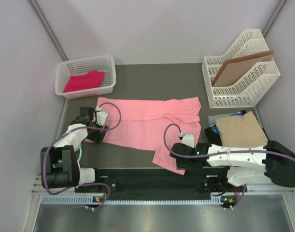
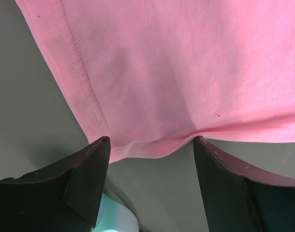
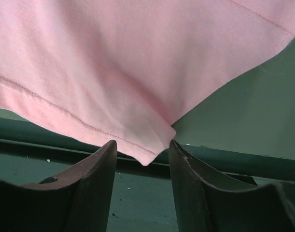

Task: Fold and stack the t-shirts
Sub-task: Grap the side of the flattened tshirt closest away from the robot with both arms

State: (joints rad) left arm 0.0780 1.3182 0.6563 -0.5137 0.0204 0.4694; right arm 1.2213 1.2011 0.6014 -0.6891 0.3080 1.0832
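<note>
the salmon pink t-shirt (image 1: 147,123) lies spread flat across the middle of the dark grey table (image 1: 157,77). its far edge runs straight, and its near right corner hangs past the table's front edge onto the black rail (image 1: 133,182).

beyond the shirt's far edge a bare strip of table runs the whole width. in front of the shirt's near left part there is another bare patch, reaching to the rail.

the left gripper (image 2: 149,144) sits at the shirt's near left corner, jaws spread wide. the hem puckers between the fingertips and touches both.

the right gripper (image 3: 142,143) is at the shirt's near right corner, jaws a narrow gap apart with the corner's tip in that gap. i cannot tell whether they actually pinch it.

beyond the shirt's far left corner stands a white mesh basket (image 1: 110,67) holding a crumpled magenta-pink t-shirt (image 1: 84,80). beyond the far right corner stands a white file rack (image 1: 244,94) with a brown board (image 1: 236,70) leaning in one slot.

just right of the shirt a folded tan t-shirt (image 1: 240,128) tops a small pile, with blue cloth (image 1: 213,130) showing under its left edge.
</note>
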